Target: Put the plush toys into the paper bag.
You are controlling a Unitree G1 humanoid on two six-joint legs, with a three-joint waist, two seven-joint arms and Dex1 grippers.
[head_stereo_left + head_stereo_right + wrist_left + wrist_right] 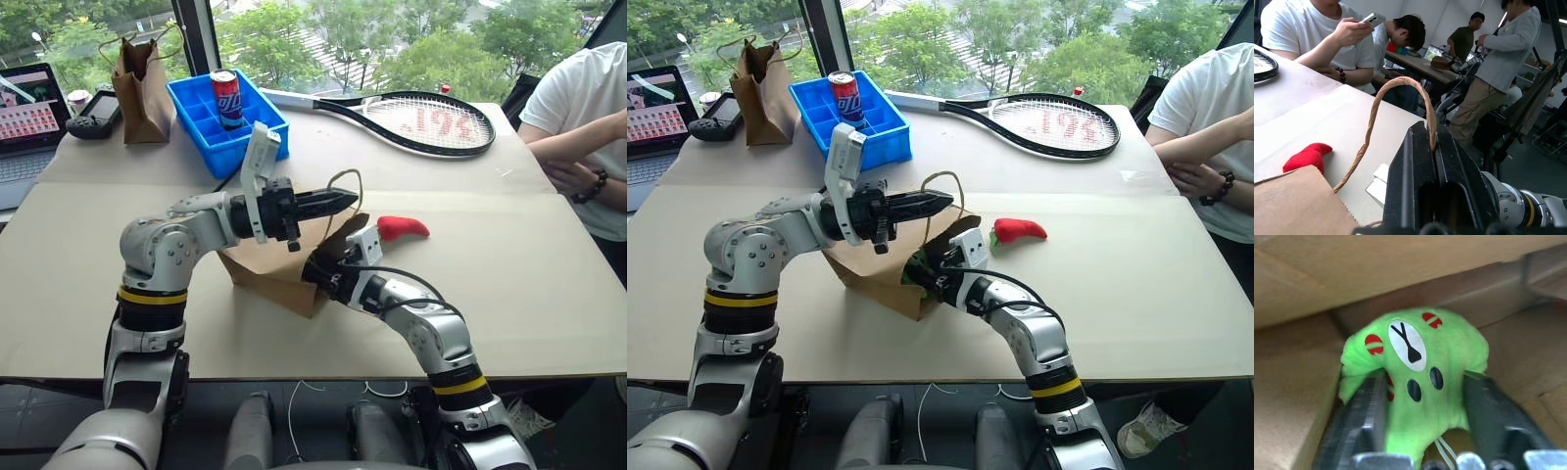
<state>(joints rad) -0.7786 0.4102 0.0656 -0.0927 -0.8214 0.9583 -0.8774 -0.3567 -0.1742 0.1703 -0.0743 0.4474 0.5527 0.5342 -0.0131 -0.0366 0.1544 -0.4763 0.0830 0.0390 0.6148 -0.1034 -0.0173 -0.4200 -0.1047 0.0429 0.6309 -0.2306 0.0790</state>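
I'm seeing my left pincer (1435, 147) pinching the paper bag (1293, 205) by its twisted handle (1382, 110), with the red chili toy (1305, 156) lying on the desk (1312, 117) beyond; people are standing around behind.

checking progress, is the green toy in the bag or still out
In. The green plush toy lies between the right gripper's spread fingers with the paper bag's brown walls around it; the red chili lies outside on the table.
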